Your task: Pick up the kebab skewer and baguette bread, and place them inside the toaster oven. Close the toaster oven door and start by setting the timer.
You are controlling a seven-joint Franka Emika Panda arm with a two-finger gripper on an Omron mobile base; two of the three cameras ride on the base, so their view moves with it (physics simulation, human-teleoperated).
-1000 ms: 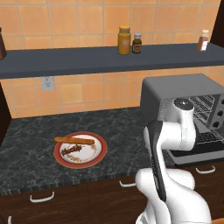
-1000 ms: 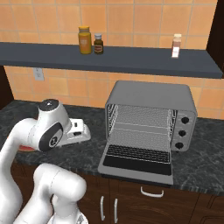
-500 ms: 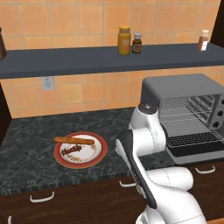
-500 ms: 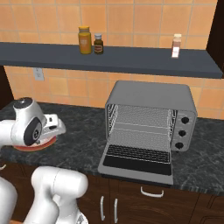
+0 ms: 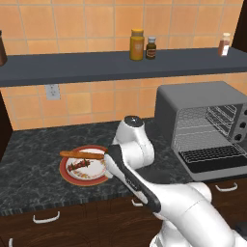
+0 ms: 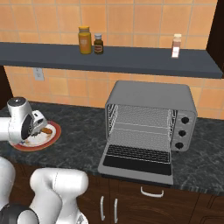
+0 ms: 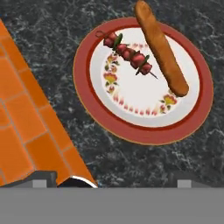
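Plate (image 7: 92,109) on the dark stone counter (image 5: 29,178), one, red rim, white middle with a flower ring. On it one kebab skewer (image 7: 127,54) and one baguette bread (image 7: 160,47), side by side, not touching as far as the hand view shows; the baguette lies across the plate with one end sticking over the rim. Skewer sits on the white part, dark red chunks with a bit of green.

Gripper (image 7: 111,181) hangs above the plate, holding nothing, fingers spread wide, tips (image 7: 41,179) just poking in at the bottom of the hand view, well apart from both foods.

One toaster oven (image 6: 151,116) further along the counter to the right of the plate, well apart from it. Its door (image 6: 138,158) is dropped flat open, racks inside bare. Three knobs (image 6: 182,132) in a column on its right side.

Shelf (image 6: 109,57) above, four jars on it: big yellow jar (image 6: 85,40), small dark jar (image 6: 99,43) just beside it, pale spice jar (image 6: 176,45) off to the right, dark brown jar at the far left. One wall outlet (image 5: 52,91) under the shelf. Orange tile wall behind.

From the left base view the white arm (image 5: 132,149) covers the right edge of the plate; from the right base view it hides only the upper left part of the plate.
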